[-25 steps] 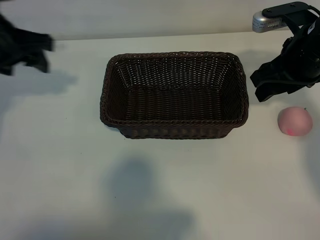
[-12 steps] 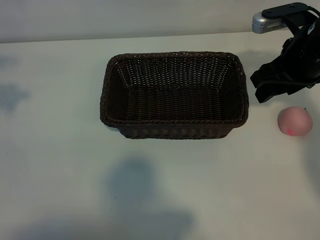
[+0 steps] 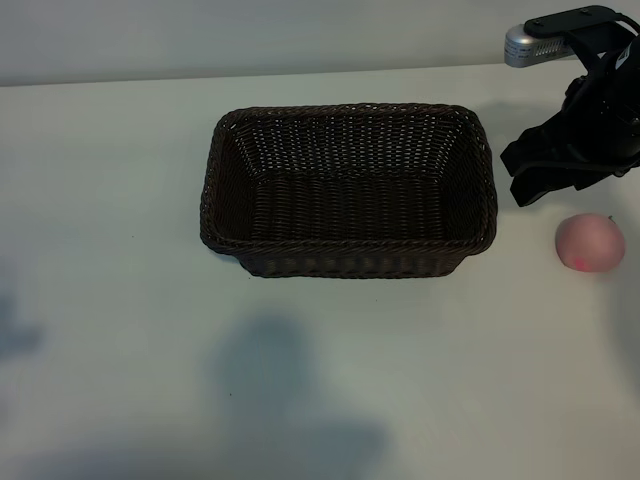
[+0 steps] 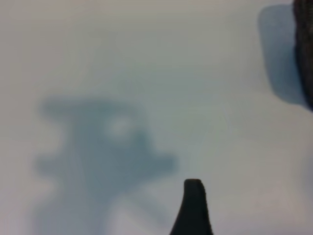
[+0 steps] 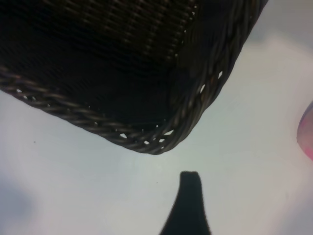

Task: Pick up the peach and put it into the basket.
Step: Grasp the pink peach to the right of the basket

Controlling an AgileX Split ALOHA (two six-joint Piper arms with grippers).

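Hovering at the frame's upper right, the right tool [image 3: 545, 180] gapes wide, empty, just above the peach [image 3: 590, 242]; reaching comes next: drop onto it, then cross to the basket [image 3: 347, 245].

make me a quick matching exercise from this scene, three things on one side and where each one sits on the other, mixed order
Things:
1. peach
2. basket
3. right gripper

Places, seen from the exterior view:
A. middle of the table, nothing inside it
B. on the table to the right of the basket
C. above the table, between the basket's right end and the peach, holding nothing

Pairs: 1-B, 2-A, 3-C
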